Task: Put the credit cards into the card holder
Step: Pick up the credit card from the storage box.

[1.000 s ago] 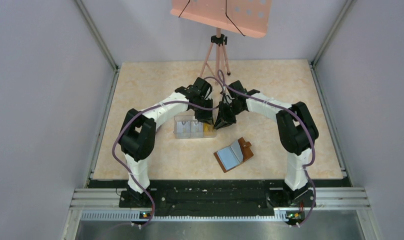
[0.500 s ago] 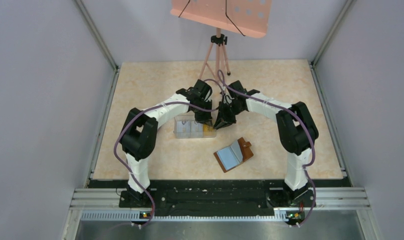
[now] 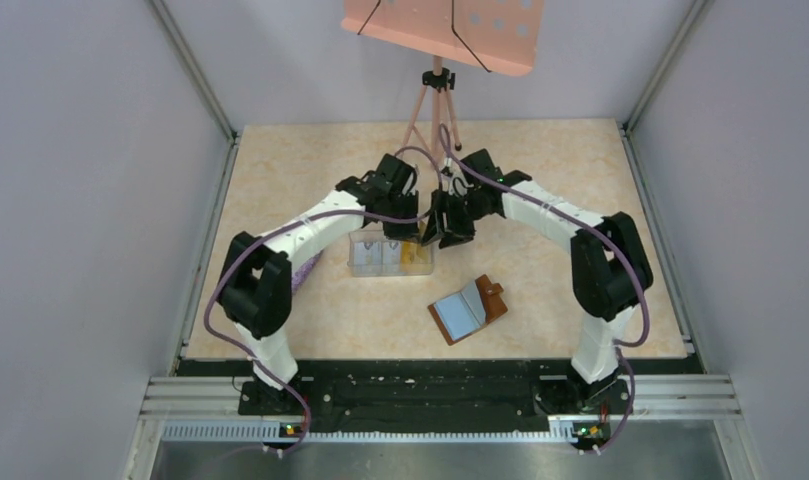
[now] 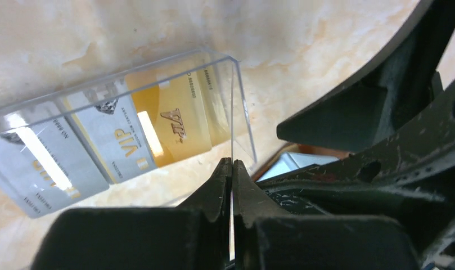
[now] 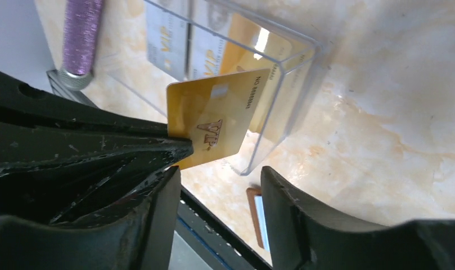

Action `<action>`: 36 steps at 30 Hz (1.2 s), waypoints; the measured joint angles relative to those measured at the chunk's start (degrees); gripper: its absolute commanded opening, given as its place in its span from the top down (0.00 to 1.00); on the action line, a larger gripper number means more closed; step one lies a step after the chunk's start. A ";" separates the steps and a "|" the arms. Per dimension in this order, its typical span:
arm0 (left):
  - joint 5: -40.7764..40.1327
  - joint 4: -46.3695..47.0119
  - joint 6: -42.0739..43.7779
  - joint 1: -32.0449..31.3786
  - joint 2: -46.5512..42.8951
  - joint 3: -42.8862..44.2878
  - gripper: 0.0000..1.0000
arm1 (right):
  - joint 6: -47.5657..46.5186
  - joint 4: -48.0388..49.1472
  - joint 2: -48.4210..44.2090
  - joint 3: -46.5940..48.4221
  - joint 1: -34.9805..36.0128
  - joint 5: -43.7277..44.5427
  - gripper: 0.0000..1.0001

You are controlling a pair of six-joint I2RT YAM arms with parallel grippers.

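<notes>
My left gripper (image 4: 231, 166) is shut on one orange-yellow credit card, seen edge-on in its own view (image 4: 231, 112) and face-on in the right wrist view (image 5: 214, 115). It holds the card above the right end of the clear box (image 3: 390, 255). More orange-yellow cards (image 4: 174, 126) and pale blue-grey cards (image 4: 118, 140) lie in the box. My right gripper (image 5: 219, 180) is open and empty, close beside the held card. The brown card holder (image 3: 468, 308) lies open on the table nearer the arms; its edge shows in the right wrist view (image 5: 257, 216).
A tripod (image 3: 435, 105) with a pink board (image 3: 445, 25) stands at the far edge behind both wrists. A purple cable (image 5: 81, 34) hangs by the left arm. The two grippers (image 3: 428, 228) nearly touch over the box.
Both wrists have moved a little up and toward the far side, away from the box's right compartment. The left elbow has swung left and the right elbow has swung right.
</notes>
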 measured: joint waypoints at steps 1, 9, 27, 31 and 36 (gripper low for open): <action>-0.07 0.15 -0.02 0.00 -1.75 -0.39 1.00 | -0.33 -0.09 -1.01 0.28 0.00 0.13 0.41; 2.73 3.21 -0.22 0.02 -14.58 -6.32 1.00 | -1.99 1.38 -10.80 -0.92 -4.00 -3.19 0.33; 22.82 32.96 -15.61 1.90 -27.82 -25.51 1.00 | 12.04 26.91 -25.07 -26.27 -13.03 -29.94 0.42; 24.30 35.93 -17.99 2.05 -27.82 -25.94 1.00 | 16.37 33.73 -25.92 -28.65 -13.03 -32.48 0.44; 25.49 37.48 -19.19 2.05 -27.80 -26.03 1.00 | 20.70 40.79 -26.16 -29.18 -13.03 -34.32 0.54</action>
